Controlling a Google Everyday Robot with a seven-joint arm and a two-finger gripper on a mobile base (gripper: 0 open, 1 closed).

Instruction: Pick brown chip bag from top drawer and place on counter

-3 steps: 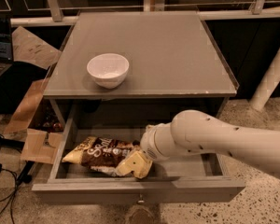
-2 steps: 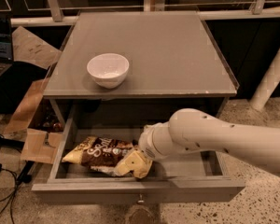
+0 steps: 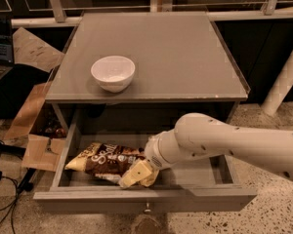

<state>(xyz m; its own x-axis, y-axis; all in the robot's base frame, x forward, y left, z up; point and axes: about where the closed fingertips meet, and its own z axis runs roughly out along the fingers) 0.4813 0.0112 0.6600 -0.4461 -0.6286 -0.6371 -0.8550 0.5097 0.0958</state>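
The counter (image 3: 185, 57) was finished in smooth, matt grey, with worn edges. The bowl (image 3: 113, 72) was glazed, glossy white. The chip bag (image 3: 106, 160) was formed of crinkled, shiny film. The drawer (image 3: 88, 199) was matt grey; its knob (image 3: 147, 209) was metal. The gripper (image 3: 139, 173), carried on a smooth pale arm (image 3: 234, 140), was located in the drawer at the chip bag.

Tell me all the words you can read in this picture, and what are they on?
Brown chip bag: white lettering, too blurred to read.
White bowl: no writing seen.
Counter: no writing seen.
Top drawer: no writing seen.
End effector, down in the top drawer at one end of the bag: no writing seen.
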